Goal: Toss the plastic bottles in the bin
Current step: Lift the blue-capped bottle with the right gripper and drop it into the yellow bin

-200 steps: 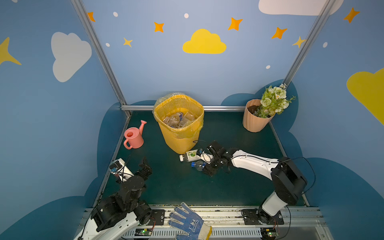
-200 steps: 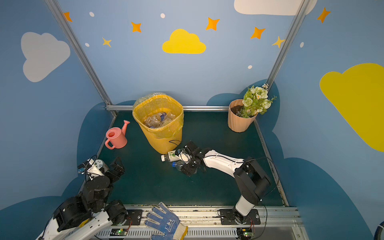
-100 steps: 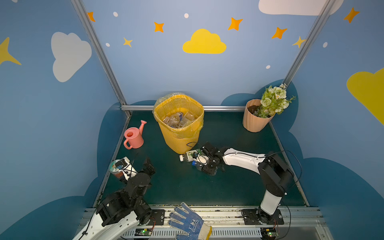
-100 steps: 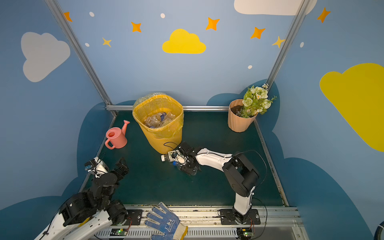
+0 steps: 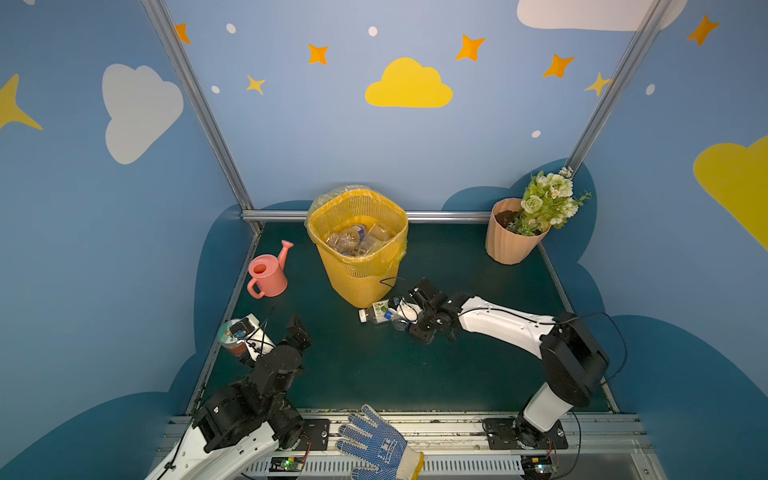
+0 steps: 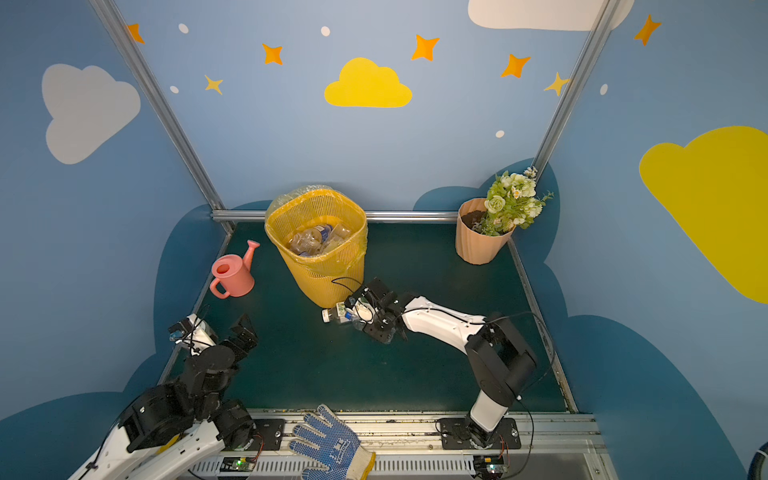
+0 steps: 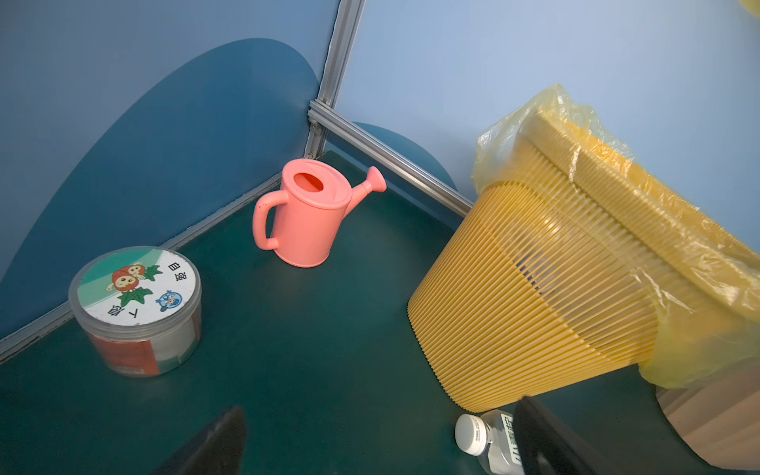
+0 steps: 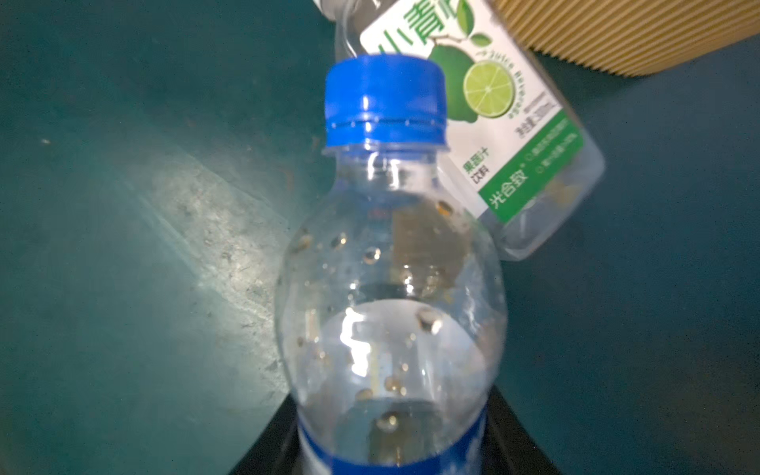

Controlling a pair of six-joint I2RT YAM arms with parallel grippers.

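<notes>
My right gripper (image 8: 390,446) is shut on a clear blue-capped bottle (image 8: 390,296) with a blue label, low over the green mat at the foot of the bin (image 5: 353,278). In both top views it (image 5: 409,318) (image 6: 368,318) sits just right of a lying bottle with a white cap and a green lime label (image 5: 376,311) (image 6: 336,312) (image 8: 514,135) (image 7: 489,440), which touches the bin's base. The yellow ribbed bin (image 6: 320,282) (image 7: 534,296) holds several clear bottles (image 5: 357,241). My left gripper (image 5: 297,332) (image 7: 378,444) hangs open and empty at the front left.
A pink watering can (image 5: 268,272) stands left of the bin. A squat jar with a green-and-white lid (image 7: 135,312) sits by the left wall, beside my left arm. A peach flower pot (image 5: 509,241) fills the back right corner. A blue-dotted glove (image 5: 376,446) lies on the front rail.
My right gripper has closed on the blue-capped bottle. The left arm has shifted a little, its jaws still open.
</notes>
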